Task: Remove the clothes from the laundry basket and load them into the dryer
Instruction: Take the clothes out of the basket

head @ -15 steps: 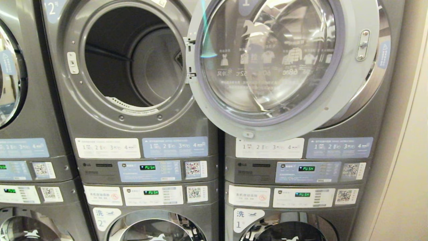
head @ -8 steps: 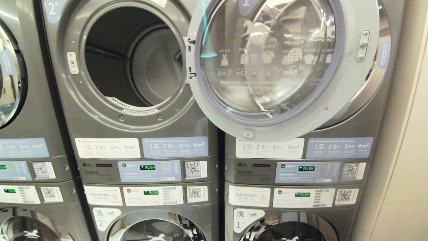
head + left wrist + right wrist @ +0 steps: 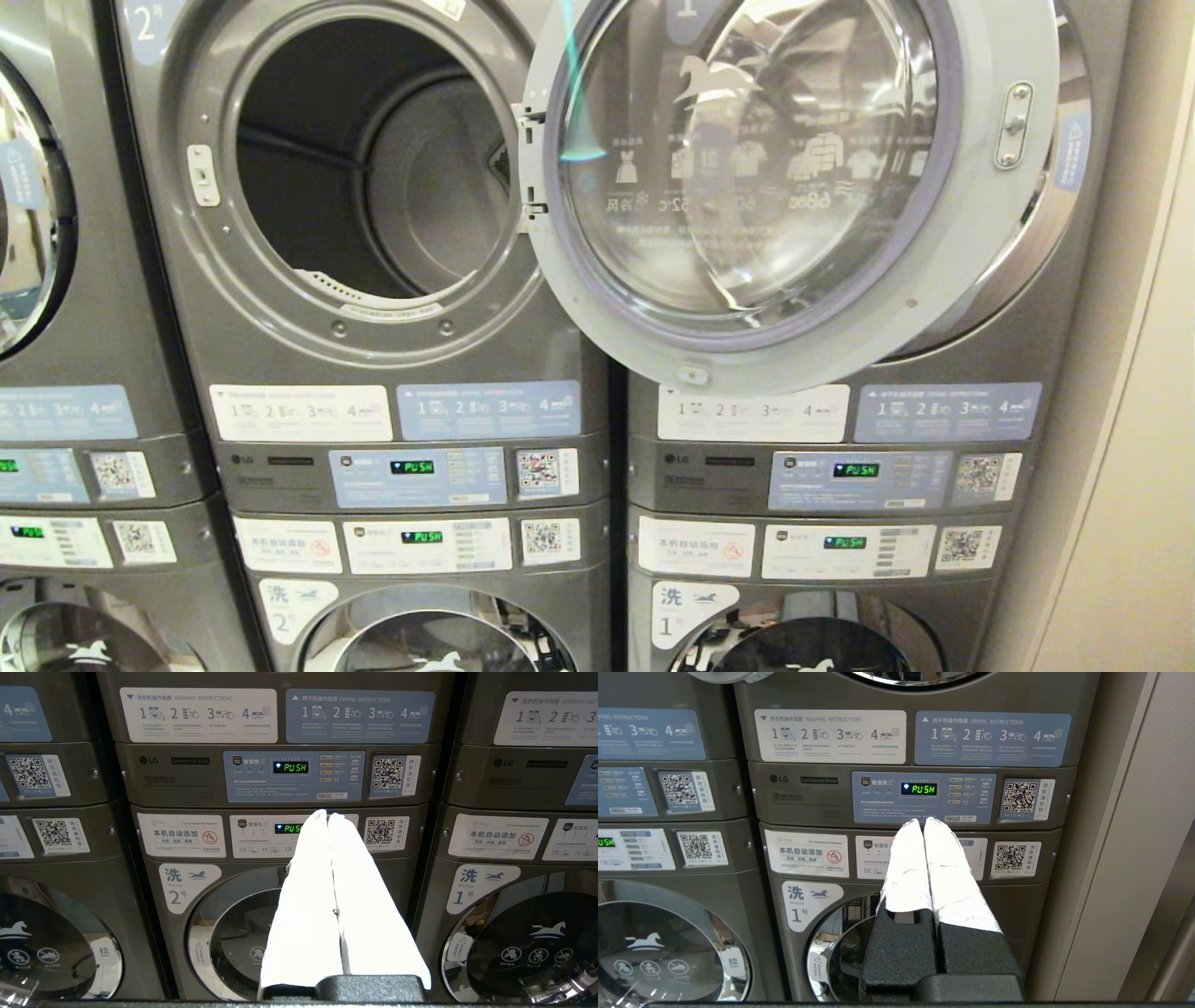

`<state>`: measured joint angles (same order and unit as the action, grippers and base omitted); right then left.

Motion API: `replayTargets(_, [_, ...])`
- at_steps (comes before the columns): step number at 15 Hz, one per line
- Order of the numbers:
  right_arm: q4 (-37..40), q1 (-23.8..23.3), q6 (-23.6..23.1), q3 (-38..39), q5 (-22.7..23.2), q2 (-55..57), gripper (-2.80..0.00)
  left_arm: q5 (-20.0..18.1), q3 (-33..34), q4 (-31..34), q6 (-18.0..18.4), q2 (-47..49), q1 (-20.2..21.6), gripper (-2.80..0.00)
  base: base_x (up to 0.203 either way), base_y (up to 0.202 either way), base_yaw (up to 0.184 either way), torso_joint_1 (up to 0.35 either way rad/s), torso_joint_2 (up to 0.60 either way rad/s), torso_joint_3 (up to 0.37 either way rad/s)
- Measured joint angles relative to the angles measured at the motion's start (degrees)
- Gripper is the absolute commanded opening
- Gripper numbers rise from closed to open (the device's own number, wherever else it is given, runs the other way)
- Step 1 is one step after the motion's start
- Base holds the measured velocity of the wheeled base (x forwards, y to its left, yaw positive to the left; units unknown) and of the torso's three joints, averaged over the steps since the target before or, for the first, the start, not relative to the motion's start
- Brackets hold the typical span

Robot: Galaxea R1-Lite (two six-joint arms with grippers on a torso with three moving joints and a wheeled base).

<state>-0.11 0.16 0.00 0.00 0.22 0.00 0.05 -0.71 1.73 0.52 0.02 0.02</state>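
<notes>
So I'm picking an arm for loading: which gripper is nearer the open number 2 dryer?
Left. The left gripper faces stack 2's control panels, below the open dryer. The right gripper faces stack 1's panels, one column over. Both are shut.

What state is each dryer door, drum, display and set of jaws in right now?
Dryer 2 door: swung wide open.
Dryer 2 drum: exposed, no clothes visible.
Dryer 2 display: lit, reads PUSH.
Dryer 1 display: lit, reads PUSH.
Left gripper: jaws shut, empty.
Right gripper: jaws shut, empty.
</notes>
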Motion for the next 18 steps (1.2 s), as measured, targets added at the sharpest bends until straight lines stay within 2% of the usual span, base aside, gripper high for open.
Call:
replayTargets(7, [0.00,0.00,0.00,0.00,0.00,0.00,-2.80,-0.05,0.02,0.05,0.21,0.00,0.00,-2.80,0.000,0.000,0.000,0.001,0.00,-0.008])
replayTargets(18, [0.04,0.00,0.00,0.00,0.02,0.00,-2.80,0.00,-0.04,0.08,0.11,0.00,0.00,-2.80,0.000,0.000,0.000,0.003,0.00,-0.182])
